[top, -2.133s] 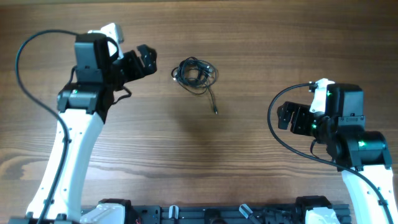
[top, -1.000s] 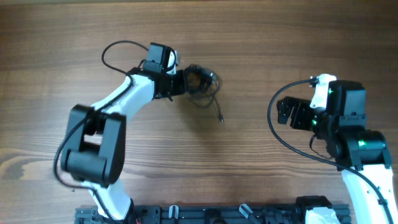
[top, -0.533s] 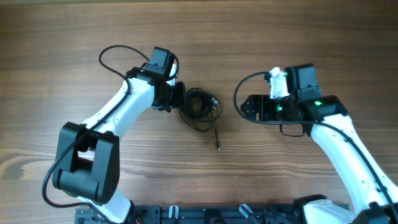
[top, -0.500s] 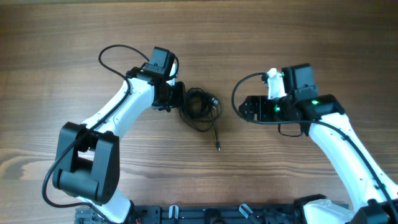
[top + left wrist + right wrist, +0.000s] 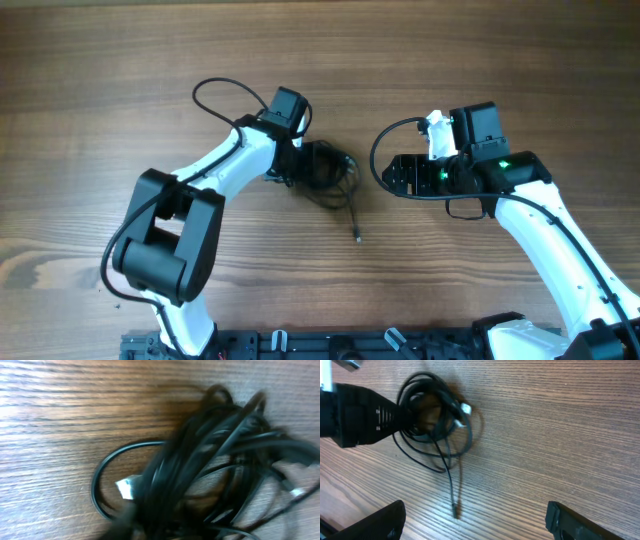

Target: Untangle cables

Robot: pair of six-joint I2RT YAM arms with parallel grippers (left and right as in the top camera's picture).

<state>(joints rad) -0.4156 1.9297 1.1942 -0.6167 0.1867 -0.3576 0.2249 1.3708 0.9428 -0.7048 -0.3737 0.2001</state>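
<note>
Item: cables point(image 5: 328, 168), thin black cords bunched in one small tangle of overlapping loops, lying on the wooden counter point(image 5: 480, 60) slightly left of its middle and toward the far side. One loose strand point(image 5: 352, 205) runs out of the bunch toward the near edge and ends in a small plug point(image 5: 358, 238) that rests flat on the wood, apart from the bunch. In the right wrist view a pale connector tip point(image 5: 464, 408) shows at the top right of the bunch. The left wrist view is close and blurred, showing only crossing loops and two pale plug ends point(image 5: 127, 487). Left gripper point(image 5: 303, 163): pushed into the left side of the tangle and touching it; it appears narrow, but the cords hide its tips, so whether it clamps a cord cannot be told. Right gripper point(image 5: 388, 177): just to the right of the tangle, facing it and clear of it, spread wide and holding nothing, its two fingers point(image 5: 377, 522) at the lower corners of the right wrist view.
</note>
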